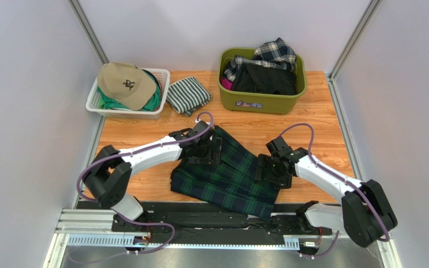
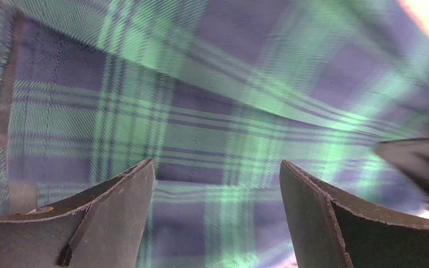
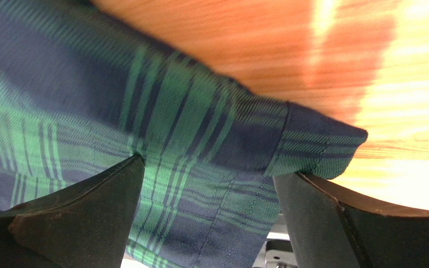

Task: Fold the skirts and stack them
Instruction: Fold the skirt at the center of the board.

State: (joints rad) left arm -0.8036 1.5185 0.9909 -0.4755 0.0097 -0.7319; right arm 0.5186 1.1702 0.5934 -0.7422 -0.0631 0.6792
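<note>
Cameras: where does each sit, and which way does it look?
Top external: above and behind the arms, looking down at the table; both arms show.
Left wrist: on the left arm, facing the tartan skirt; open left gripper shows.
Right wrist: on the right arm, facing the skirt's edge; open right gripper shows.
All share the tartan skirt.

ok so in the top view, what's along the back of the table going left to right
white basket with a cap on top → striped cloth → green bin holding a plaid skirt and a black skirt
</note>
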